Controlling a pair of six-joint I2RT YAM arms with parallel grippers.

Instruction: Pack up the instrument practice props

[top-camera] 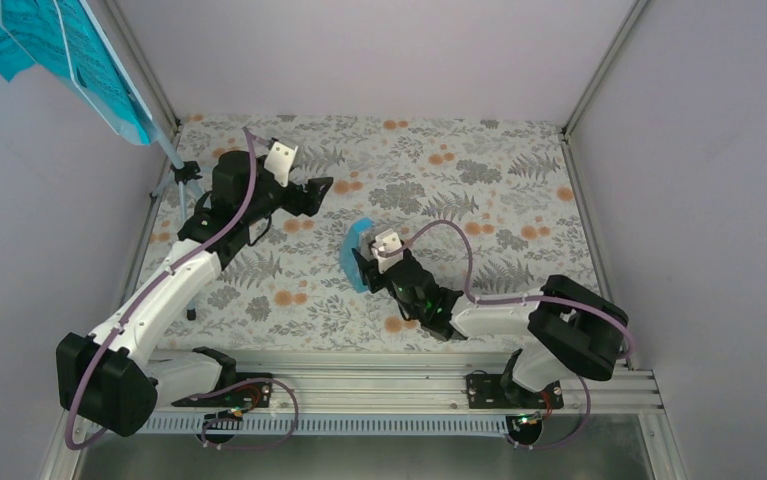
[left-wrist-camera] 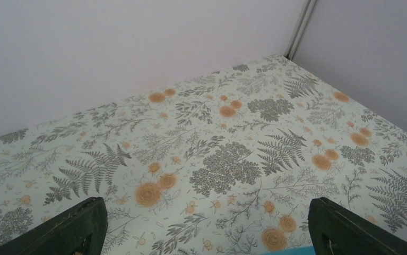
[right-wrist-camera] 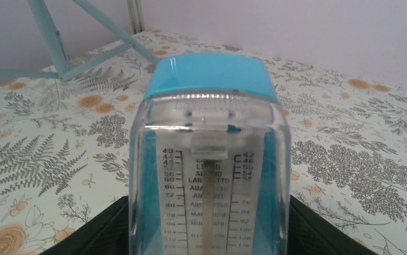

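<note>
Metronome (right-wrist-camera: 210, 79) stands upright near the middle of the table (top-camera: 519, 200), long axis vertical, narrow cap up, scale face toward the right gripper (top-camera: 379, 265). Its jaws flank the case; we cannot confirm clamping. We find left gripper (left-wrist-camera: 207, 207) jaws wide, empty.

free: far-right tabletop (top-camera: 519, 210) | blocked: music stand (top-camera: 171, 155) far-left corner; metronome (top-camera: 357, 262) centre

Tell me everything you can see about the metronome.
The metronome is a small tapering box with a glossy turquoise top and a clear plastic front. Behind that show a pale numbered tempo scale and a thin pendulum rod. It sits between the black fingers of the right gripper, over the floral table; whether they squeeze it is unclear.
</note>
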